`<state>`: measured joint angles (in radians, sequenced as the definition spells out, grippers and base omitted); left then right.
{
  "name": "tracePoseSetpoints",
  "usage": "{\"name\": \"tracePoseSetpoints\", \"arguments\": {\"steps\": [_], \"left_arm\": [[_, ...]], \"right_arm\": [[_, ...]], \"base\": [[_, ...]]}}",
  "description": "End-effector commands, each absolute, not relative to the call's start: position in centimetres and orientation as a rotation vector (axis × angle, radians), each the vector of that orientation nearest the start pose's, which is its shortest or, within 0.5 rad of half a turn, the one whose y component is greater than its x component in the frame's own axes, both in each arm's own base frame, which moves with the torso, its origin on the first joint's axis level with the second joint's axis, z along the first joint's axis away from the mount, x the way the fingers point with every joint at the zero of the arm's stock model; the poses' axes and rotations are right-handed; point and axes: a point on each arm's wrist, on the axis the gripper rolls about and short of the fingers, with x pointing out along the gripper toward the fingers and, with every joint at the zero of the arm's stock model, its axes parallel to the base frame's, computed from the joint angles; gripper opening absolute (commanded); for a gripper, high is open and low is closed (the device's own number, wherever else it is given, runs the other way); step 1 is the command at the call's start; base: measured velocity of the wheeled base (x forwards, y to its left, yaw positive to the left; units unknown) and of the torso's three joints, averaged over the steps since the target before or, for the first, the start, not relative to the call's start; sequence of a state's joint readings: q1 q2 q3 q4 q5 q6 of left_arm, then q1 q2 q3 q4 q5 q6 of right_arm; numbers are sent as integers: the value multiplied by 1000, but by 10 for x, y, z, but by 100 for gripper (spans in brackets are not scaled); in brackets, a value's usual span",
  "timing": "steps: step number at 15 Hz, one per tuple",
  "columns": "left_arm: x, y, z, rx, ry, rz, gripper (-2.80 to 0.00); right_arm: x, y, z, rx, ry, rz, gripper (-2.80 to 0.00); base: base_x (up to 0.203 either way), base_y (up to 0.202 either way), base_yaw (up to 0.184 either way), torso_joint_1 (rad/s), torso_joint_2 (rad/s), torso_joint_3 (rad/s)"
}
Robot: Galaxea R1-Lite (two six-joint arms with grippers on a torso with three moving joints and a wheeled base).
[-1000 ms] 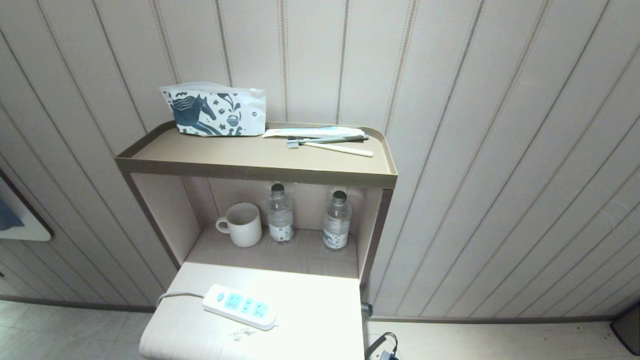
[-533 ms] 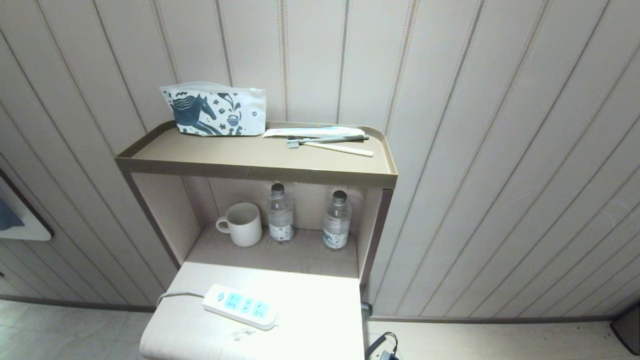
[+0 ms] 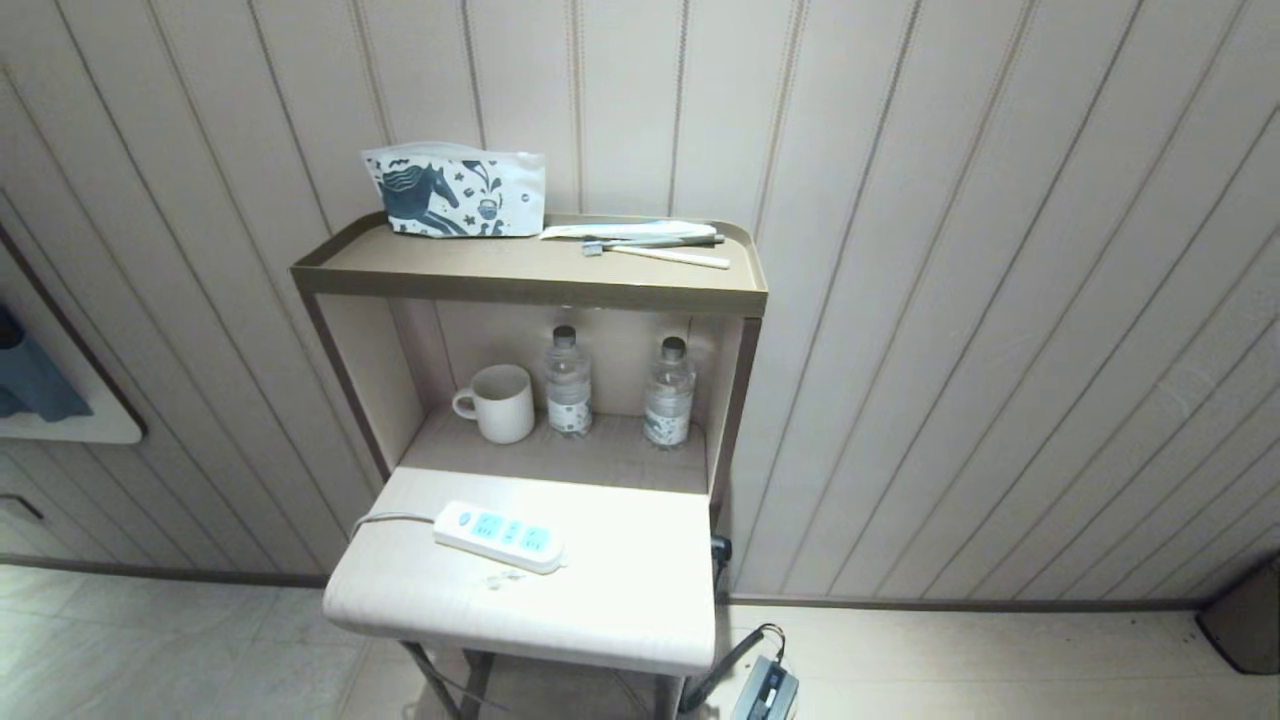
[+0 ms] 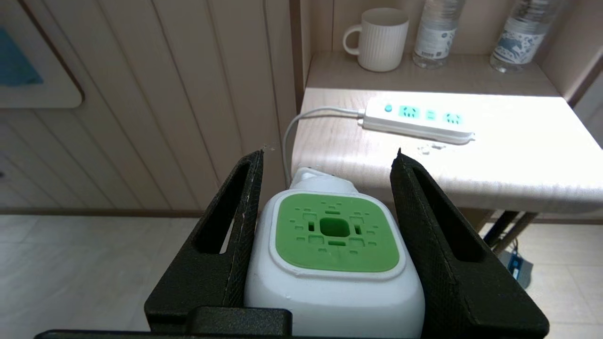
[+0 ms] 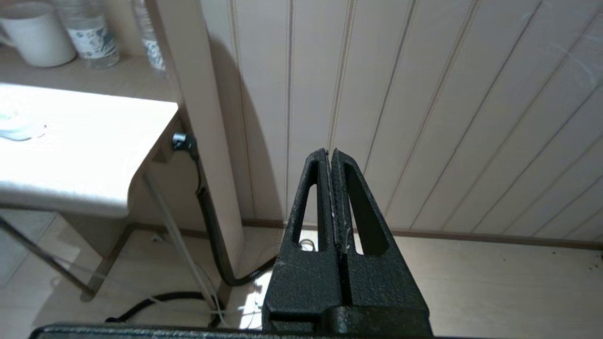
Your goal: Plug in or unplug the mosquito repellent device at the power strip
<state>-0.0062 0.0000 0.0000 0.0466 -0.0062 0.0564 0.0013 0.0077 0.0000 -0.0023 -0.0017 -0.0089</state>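
Left wrist view: left gripper clamping mosquito repellent device (white body, green vented face), lower centre. Power strip lying lower-centre on table; head camera showing it smaller, farther than earlier. Right gripper closed, empty.

Hotel-like guest room: panelled wall, amenity stand with toiletry pouch, toothbrushes, mug, water bottles.

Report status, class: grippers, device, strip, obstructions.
Left gripper shut on mosquito repellent device, short of table. Right gripper shut, empty. Power strip sockets unobstructed.
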Motion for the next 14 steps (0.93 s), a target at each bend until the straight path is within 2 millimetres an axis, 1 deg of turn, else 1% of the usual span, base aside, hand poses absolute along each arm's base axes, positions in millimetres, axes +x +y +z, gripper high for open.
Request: {"name": "tracePoseSetpoints", "arguments": {"steps": [1, 2, 10, 11, 14], "left_arm": [[-23, 0, 71, 57, 46, -14, -280], [-23, 0, 71, 58, 46, -14, -280], [-23, 0, 71, 67, 44, -18, -280], [-23, 0, 71, 62, 44, -18, -280], [-23, 0, 71, 40, 43, -18, -280]], "right_arm": [[-22, 0, 76, -9, 6, 0, -280], [-22, 0, 76, -9, 6, 0, -280], [-22, 0, 76, -9, 6, 0, -280], [-22, 0, 76, -9, 6, 0, -280], [-22, 0, 76, -9, 6, 0, -280]], "base": [[-179, 0, -2, -1, 2, 2], [-95, 0, -3, -12, 0, 5], [0, 0, 0, 0, 0, 0], [89, 0, -2, -17, -2, 3], [190, 0, 0, 6, 4, 4]]}}
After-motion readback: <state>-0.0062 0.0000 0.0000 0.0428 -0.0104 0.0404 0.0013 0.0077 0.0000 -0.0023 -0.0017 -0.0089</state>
